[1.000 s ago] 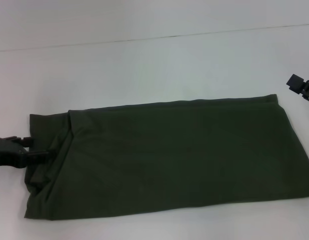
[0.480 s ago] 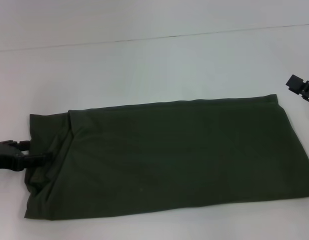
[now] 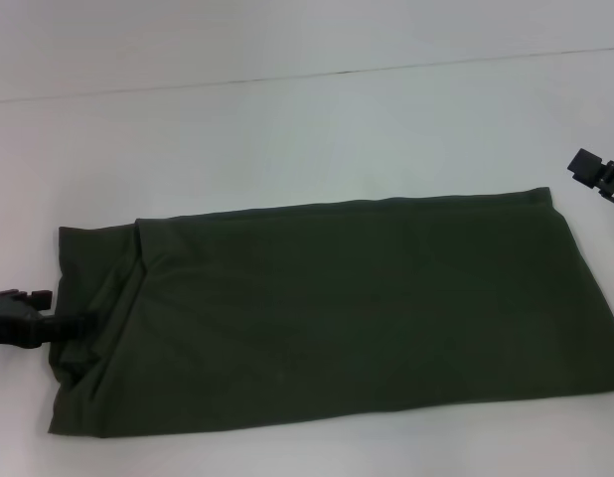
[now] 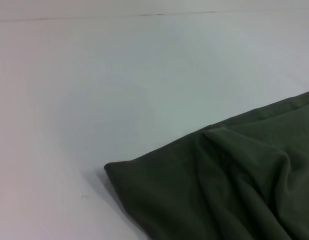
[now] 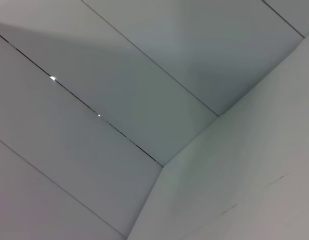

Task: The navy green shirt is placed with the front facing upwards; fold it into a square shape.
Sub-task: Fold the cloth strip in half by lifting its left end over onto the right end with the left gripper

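The navy green shirt (image 3: 337,308) lies flat on the white table (image 3: 287,139), folded into a long band with only plain green cloth showing. A folded flap and some wrinkles mark its left end. My left gripper (image 3: 65,309) sits low at the left edge of the head view. Its fingers stand apart and one fingertip (image 3: 80,321) touches the shirt's left edge. The left wrist view shows that rumpled shirt (image 4: 229,185) corner resting on the table. My right gripper (image 3: 597,174) hangs at the far right, off the cloth.
A thin seam (image 3: 317,72) runs across the far part of the table. The right wrist view holds only pale wall panels (image 5: 119,100).
My left gripper has sunk slightly toward the near edge, still at the shirt's left end. The shirt has stayed put, and the right arm has not moved.
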Motion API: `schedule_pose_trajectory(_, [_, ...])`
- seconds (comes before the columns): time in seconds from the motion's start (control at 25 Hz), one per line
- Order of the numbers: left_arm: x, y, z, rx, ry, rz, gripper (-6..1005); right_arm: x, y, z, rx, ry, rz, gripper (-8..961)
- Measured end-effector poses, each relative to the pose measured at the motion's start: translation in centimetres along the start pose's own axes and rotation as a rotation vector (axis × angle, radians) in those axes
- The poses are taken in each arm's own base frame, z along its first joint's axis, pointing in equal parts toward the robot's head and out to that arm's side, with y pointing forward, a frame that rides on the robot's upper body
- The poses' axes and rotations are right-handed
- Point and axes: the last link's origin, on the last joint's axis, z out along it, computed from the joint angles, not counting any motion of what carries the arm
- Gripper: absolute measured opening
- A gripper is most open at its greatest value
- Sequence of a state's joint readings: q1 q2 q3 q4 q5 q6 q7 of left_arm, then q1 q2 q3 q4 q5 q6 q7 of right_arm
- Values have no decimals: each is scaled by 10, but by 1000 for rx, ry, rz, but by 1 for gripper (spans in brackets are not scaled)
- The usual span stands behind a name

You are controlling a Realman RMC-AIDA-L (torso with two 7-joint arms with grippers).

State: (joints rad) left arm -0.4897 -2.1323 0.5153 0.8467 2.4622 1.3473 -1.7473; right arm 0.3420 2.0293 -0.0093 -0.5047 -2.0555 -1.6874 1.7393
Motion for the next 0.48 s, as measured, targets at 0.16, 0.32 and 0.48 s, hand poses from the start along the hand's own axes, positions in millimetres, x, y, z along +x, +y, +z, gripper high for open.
schedule_pose_trajectory(0.16, [-1, 0, 0, 1, -5, -2, 839, 0, 0, 0, 0, 0, 0, 516])
schedule_pose_trajectory(0.32, [-2, 0, 1, 1, -10, -3, 840, 0, 0, 0, 0, 0, 0, 516])
schedule_pose_trajectory(0.48, [-3, 1, 1, -6, -12, -3, 840, 0, 0, -1, -1, 1, 1, 516])
